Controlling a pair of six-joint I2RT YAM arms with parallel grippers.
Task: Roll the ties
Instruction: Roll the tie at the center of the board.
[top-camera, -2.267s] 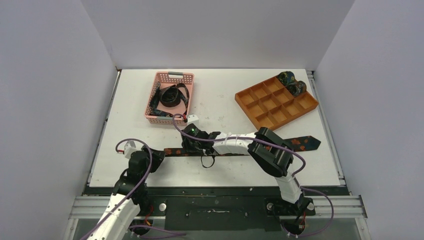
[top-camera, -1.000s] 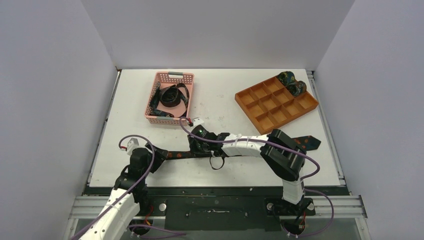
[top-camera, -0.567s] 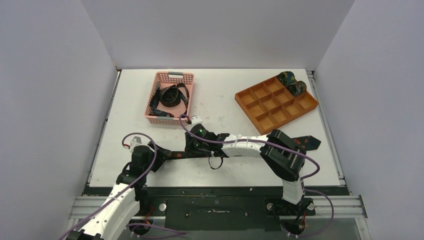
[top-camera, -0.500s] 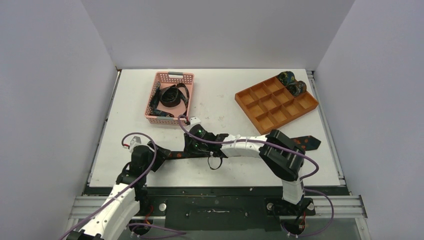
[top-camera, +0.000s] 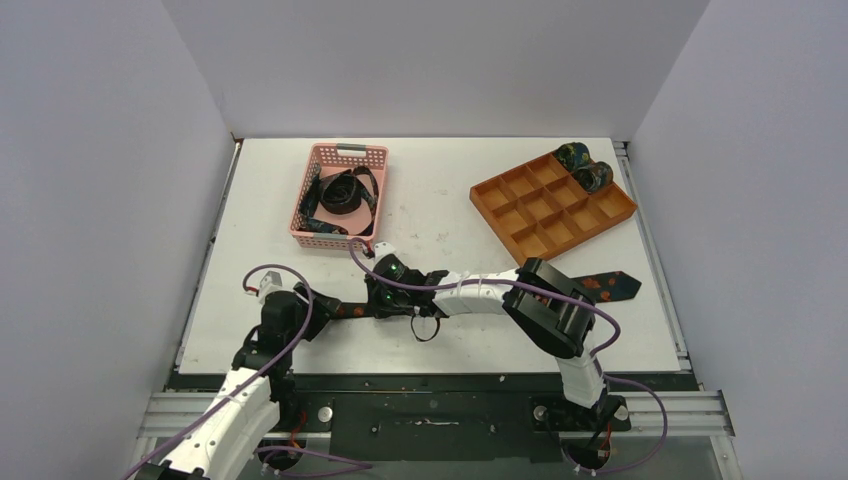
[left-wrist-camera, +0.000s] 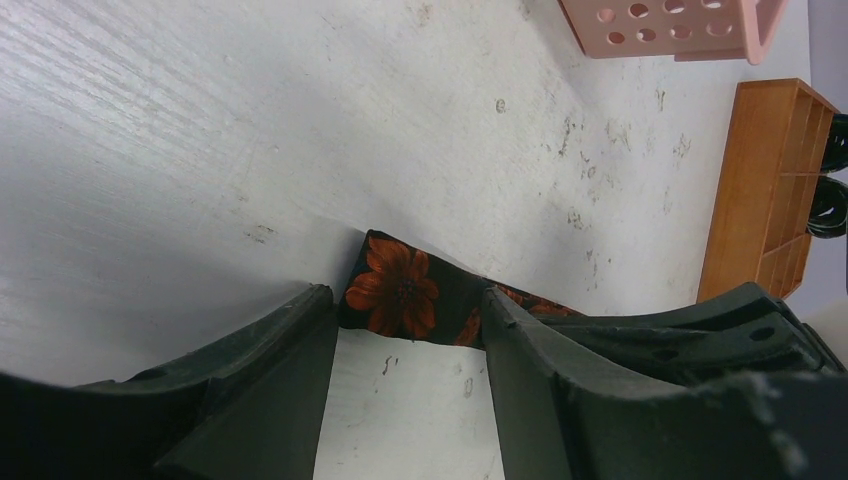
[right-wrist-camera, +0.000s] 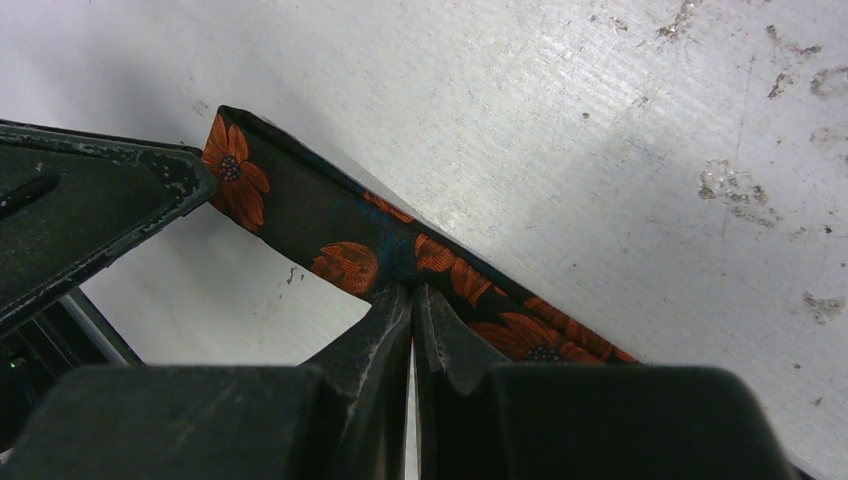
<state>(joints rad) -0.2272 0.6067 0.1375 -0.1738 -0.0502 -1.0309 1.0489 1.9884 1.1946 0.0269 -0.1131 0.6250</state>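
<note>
A dark tie with orange flowers (top-camera: 608, 286) lies flat across the near part of the table, its wide end to the right. My right gripper (top-camera: 383, 298) is shut on the tie (right-wrist-camera: 345, 248) near its narrow end, and the fabric bunches at the fingertips (right-wrist-camera: 392, 305). My left gripper (top-camera: 316, 306) stands open at the narrow end. That end (left-wrist-camera: 398, 292) lies between the tips of its two fingers (left-wrist-camera: 292, 335). More ties (top-camera: 340, 195) lie loosely in the pink basket. Two rolled ties (top-camera: 584, 166) sit in the tray's far right corner.
The pink mesh basket (top-camera: 345, 152) stands at the back left. The orange compartment tray (top-camera: 545, 215) stands at the back right. Purple cables loop over both arms. Walls close in the left, back and right of the table.
My right gripper has closed on the tie and shifted a little toward the near edge. The left gripper has edged forward at the narrow end and stays open.
</note>
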